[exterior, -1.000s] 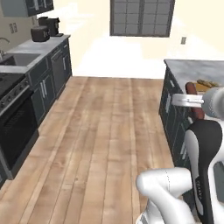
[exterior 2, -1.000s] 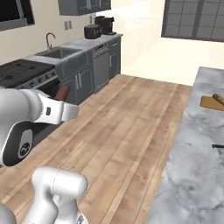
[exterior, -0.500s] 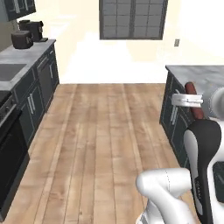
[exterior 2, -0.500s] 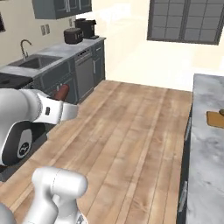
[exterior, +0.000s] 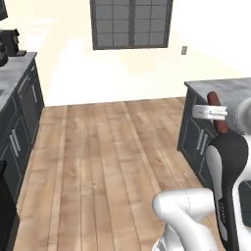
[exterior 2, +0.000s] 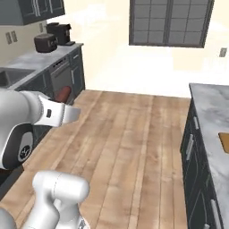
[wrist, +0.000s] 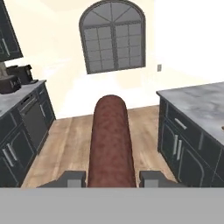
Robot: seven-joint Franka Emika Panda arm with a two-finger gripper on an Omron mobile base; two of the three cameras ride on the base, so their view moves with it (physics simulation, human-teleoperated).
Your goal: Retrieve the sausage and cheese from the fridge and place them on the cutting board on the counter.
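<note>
Tool (wrist: 111,178) clamped shut on the long reddish-brown cylindrical sausage (wrist: 111,142), carried over the wood floor beside the grey-white marble bench (exterior 2: 212,116). Risk: the long overhang could slip or strike the bench edge before reaching the tan wooden cutting board (exterior 2: 224,142).

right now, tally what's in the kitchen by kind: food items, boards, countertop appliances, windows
food items: 1, the sausage in the shut gripper
boards: 1, the cutting board at the edge of the counter
countertop appliances: 2, a coffee maker and a dark round appliance
windows: 1, the window
total: 5
</note>
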